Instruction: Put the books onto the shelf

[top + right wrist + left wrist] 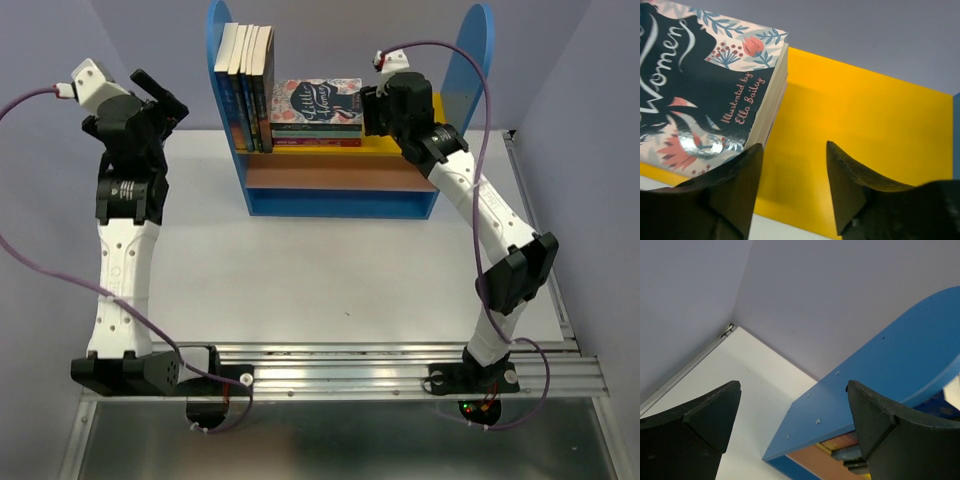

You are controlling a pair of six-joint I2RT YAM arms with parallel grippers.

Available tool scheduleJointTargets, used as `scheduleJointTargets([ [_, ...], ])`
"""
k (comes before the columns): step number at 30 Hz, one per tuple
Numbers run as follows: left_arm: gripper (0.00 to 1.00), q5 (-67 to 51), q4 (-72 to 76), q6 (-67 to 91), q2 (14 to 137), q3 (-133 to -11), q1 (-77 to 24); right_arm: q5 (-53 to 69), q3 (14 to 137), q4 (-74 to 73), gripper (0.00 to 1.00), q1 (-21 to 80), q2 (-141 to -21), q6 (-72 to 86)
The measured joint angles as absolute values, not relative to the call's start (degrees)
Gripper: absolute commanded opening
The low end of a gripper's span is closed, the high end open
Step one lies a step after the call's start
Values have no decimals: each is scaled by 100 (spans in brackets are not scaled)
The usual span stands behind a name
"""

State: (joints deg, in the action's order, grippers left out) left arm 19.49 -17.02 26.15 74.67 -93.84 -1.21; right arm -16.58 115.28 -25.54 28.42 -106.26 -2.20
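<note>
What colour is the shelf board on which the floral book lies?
Bright yellow. The upper board shows best in the right wrist view.

I read on floral cover [705, 85], upper left of right wrist view: "Women", "Illustrated by Ella Bailey". Top view, upper centre: same cover, script title looks like "Little Women". Upright books [248, 90]: spines too small for me.

Bright, even, diffuse light in all 3 views. Top view: faint soft shadows under both arms on the white worktop [330, 270], detail slightly soft. Right wrist: small glare patch on the glossy floral cover [705, 90], which throws a soft shadow on the yellow shelf board [865, 110]. Left tool's fingers [700, 430] and right tool's fingers [725, 200] are dark and slightly blurred.
</note>
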Motion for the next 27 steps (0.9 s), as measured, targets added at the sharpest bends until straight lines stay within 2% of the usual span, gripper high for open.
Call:
scheduleJointTargets([
  [2,99,1894,-1697,2668,7067,-9253,-119,-1664,11345,-2547,92,2860,-10296,-250],
  [3,99,1837,-1710,2705,6875,-9161,-115,-1645,11201,-2519,100,2864,-10121,-285],
  [8,99,1494,-1844,2864,6132,-8383,-113,-1693,10396,-2493,100,2862,-9198,-150],
  [20,99,602,-2128,3251,4023,-6283,-117,-1719,6519,-2375,100,2862,-5968,2056],
  [27,99,650,-2213,3251,3983,-6158,-117,-1824,5341,-2582,100,2864,-4993,2770],
])
